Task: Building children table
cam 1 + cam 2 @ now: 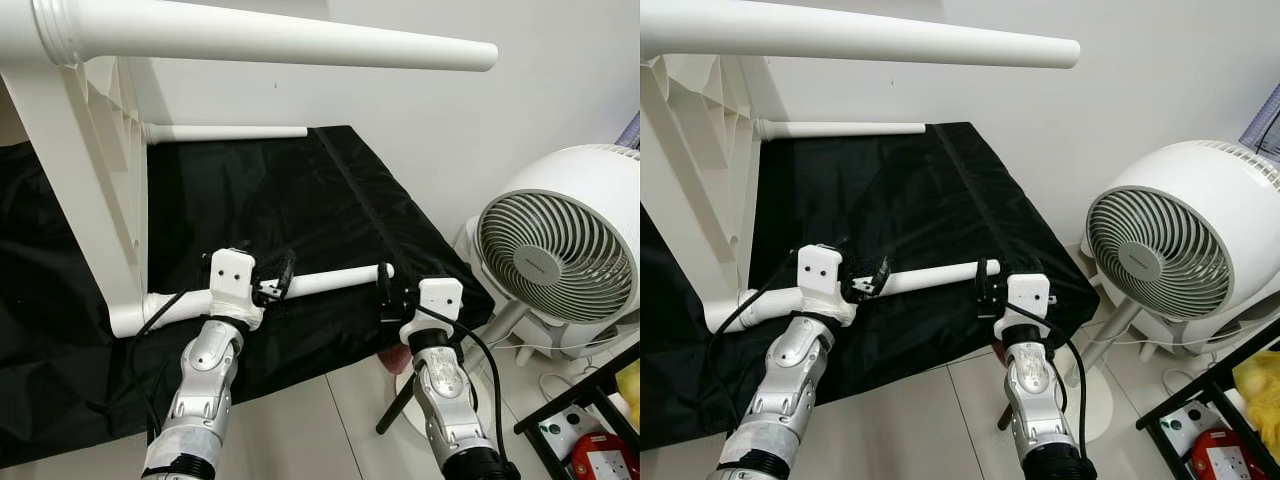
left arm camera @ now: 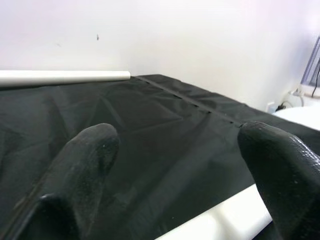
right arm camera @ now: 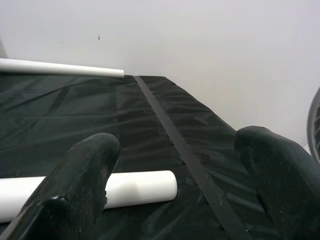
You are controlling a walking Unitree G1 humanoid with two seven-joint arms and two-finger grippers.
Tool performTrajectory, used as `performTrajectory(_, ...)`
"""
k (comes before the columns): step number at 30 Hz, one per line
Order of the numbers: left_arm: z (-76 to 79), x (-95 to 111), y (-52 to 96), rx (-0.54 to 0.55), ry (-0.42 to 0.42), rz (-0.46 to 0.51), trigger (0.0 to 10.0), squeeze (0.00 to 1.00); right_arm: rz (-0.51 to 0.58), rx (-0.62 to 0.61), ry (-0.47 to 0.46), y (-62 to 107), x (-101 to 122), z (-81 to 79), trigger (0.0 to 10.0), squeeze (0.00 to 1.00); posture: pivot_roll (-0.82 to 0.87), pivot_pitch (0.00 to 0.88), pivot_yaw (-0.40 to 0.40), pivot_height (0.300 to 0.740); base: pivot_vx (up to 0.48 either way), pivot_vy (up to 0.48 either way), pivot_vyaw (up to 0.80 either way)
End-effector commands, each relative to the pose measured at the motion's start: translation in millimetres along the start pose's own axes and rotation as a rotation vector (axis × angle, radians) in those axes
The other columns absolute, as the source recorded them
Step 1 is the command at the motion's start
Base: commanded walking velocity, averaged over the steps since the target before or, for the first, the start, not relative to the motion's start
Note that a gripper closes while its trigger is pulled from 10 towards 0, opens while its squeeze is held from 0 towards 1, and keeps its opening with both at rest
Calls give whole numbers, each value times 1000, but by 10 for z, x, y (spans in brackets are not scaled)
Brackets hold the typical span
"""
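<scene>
the white kids table [image 1: 95, 180] was tipped on its side on the black sheet [image 1: 300, 200], legs sticking out sideways. my left gripper [image 1: 283, 278] sat spread above the bottom leg [image 1: 335, 279], not squeezing it. my right gripper [image 1: 388, 292] hung open just off that leg's free end. a white fan [image 1: 560, 250] stood to the right.

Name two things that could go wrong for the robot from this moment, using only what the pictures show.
The left gripper sits open above the near table leg, so the round leg could roll away when squeezed. The right gripper is open at the leg's free tip beside the black cloth's edge, so a nudge might push the leg off toward the fan.
</scene>
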State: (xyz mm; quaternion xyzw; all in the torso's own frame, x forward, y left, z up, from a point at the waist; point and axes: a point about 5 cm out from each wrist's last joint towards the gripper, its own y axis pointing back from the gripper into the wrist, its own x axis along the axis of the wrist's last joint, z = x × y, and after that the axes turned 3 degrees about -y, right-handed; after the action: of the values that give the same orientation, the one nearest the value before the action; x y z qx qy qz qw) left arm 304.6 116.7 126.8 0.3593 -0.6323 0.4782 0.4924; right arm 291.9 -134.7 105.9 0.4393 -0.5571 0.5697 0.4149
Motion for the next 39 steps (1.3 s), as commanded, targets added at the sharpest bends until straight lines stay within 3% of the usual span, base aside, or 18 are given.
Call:
performTrajectory(1,29,22,8,-9,-19,13,10000,369,-1,-4,12,20,0,11,10000,843,-8,6,-75,740,0,0,0)
performTrajectory(3,13,50,19,3,-69,14,10000,369,-6,-2,24,18,-4,4,10000,843,-8,6,-75,740,0,0,0)
performTrajectory(4,-6,71,46,26,-66,17,10000,0,-4,-4,24,19,0,10,10000,0,-10,10,-74,740,0,0,0)
performTrajectory(8,-31,115,131,55,-101,38,10000,0,1,-8,17,17,9,23,10000,0,-8,10,-76,740,0,0,0)
performTrajectory(10,-11,153,244,26,-180,65,10000,0,2,-4,9,12,17,32,10000,0,-3,12,-82,740,0,0,0)
performTrajectory(11,-11,153,244,26,-180,65,10000,0,2,-4,9,12,17,32,10000,0,-3,12,-82,740,0,0,0)
performTrajectory(12,-47,136,339,27,-187,50,10000,0,4,-8,12,4,23,48,10000,1000,7,16,-87,740,0,0,0)
performTrajectory(14,-75,123,405,30,-188,36,10000,0,5,-11,15,-1,28,60,10000,1000,7,16,-87,740,0,0,0)
performTrajectory(15,-145,108,433,77,-174,12,10000,0,2,-12,21,-11,22,74,10000,384,26,17,-96,740,0,0,0)
performTrajectory(16,-195,111,444,115,-157,1,10000,0,-1,-12,26,-20,16,87,10000,0,38,18,-101,740,0,0,0)
performTrajectory(21,-268,182,422,197,-156,2,10000,0,-5,-11,32,-44,10,101,10000,0,53,18,-109,740,0,0,0)
performTrajectory(24,-522,332,463,390,-163,22,10000,0,-1,14,28,-101,23,50,10000,0,76,17,-120,740,0,0,0)
performTrajectory(26,-522,332,463,390,-163,22,10000,0,-1,14,28,-101,23,50,10000,0,76,17,-120,740,0,0,0)
performTrajectory(28,-632,396,567,480,-159,29,10000,0,-6,31,26,-110,14,14,10000,0,98,27,-136,740,0,0,0)
performTrajectory(30,-655,411,616,502,-164,23,10000,0,-10,41,23,-108,6,-3,10000,0,105,29,-139,740,0,0,0)
performTrajectory(33,-628,402,655,483,-175,-1,10000,0,-14,53,18,-105,0,-21,10000,0,108,30,-142,740,0,0,0)
performTrajectory(35,-467,332,627,351,-142,-43,10000,0,-11,59,18,-120,10,-21,10000,0,111,34,-152,740,0,0,0)
performTrajectory(39,-294,272,596,224,-97,-83,10000,0,1,61,23,-149,47,0,10000,0,111,38,-154,740,0,0,0)
